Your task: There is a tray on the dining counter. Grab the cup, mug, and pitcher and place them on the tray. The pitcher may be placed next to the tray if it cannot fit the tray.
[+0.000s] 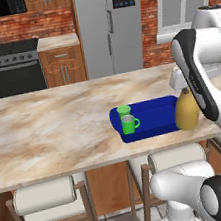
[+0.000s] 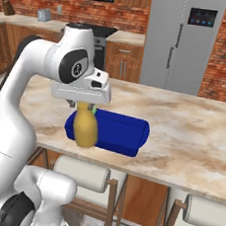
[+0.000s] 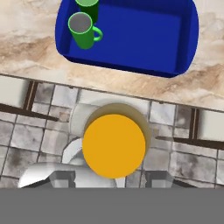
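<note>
**Claw clamped on pitcher above worktop edge**

Claw [image 2: 84,105] pointing straight down, fingers pinching the neck of the mustard-yellow pitcher [image 2: 86,128]; fingertips themselves largely hidden behind the hand in the left base view. Pitcher hanging directly beneath the claw, upright, rounded body lowest. In the hand view, seen from above as an orange-yellow disc [image 3: 113,145] centred between the two finger tips, with floor tiles and a stool seat beneath it rather than stone.

Deep-blue tray [image 1: 154,117] just beyond the claw, on the beige marbled worktop [image 1: 58,120], near its front edge. From the left base view, pitcher [image 1: 186,111] overlapping the tray's end nearest the arm; whether touching it or clear of it cannot be told. In the hand view, tray [image 3: 144,39] ahead of the claw, across a strip of worktop, its floor bare on the side ahead of the pitcher.

Green mug [image 1: 129,124] and green cup [image 1: 124,111] both inside the tray, at the end farthest from the claw, standing upright and touching or nearly so; mug nearer the worktop's front edge, cup just behind it. Mug's handle [image 3: 98,34] turned toward the tray's middle.

Count: one tray, one pitcher, one mug, one cup, one claw. Padded stools [image 1: 45,195] tucked under the worktop's front edge, two visible in the left base view.
</note>
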